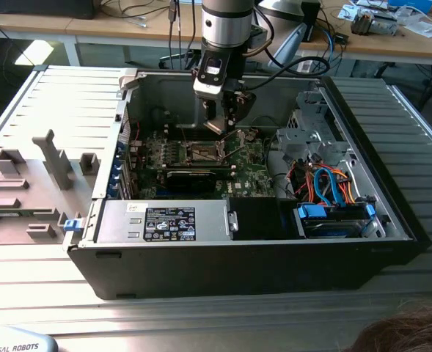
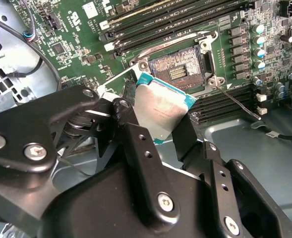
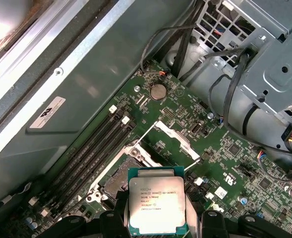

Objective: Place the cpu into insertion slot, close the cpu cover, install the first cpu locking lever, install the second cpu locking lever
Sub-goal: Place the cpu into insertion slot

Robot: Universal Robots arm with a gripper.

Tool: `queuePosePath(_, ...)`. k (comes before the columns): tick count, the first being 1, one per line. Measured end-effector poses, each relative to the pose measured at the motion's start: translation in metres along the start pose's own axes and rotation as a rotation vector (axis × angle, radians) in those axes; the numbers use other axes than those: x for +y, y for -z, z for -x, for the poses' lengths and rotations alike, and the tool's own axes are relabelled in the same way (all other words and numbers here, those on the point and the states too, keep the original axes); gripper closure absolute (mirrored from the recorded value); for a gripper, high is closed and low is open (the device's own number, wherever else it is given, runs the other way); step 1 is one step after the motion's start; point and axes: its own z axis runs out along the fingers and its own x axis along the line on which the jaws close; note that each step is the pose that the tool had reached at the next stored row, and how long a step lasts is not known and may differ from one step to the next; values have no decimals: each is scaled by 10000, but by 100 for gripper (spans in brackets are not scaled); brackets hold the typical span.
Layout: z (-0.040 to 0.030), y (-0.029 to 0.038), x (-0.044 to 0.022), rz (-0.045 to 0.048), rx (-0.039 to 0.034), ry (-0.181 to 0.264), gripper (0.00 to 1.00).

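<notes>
Silver-grey on top, the cpu (image 3: pixel 158 204) is clamped in my end effector (image 2: pixel 160 126), hovering just above the empty insertion slot (image 2: pixel 178 72), whose cpu cover (image 3: pixel 179 140) stands open, so I judge none of the four steps done yet.

Exterior view: off the arm, raised, well apart from the gripper (image 1: pixel 227 123); faces down into the open computer case (image 1: pixel 392 220).
First wrist view: above the gripper; faces down past the fingertips, near the motherboard (image 3: pixel 220 163).
Second wrist view: behind the fingers (image 2: pixel 136 148); faces along them, very near.
Shared, all views: insertion slot (image 2: pixel 180 72).
Shared, both wrist views: cpu (image 3: pixel 157 206) clamped in the gripper.
</notes>
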Motion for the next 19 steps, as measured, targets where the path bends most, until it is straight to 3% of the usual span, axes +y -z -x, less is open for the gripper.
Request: queuePosePath(19, 0, 0, 0, -5, -17, -354, 46)
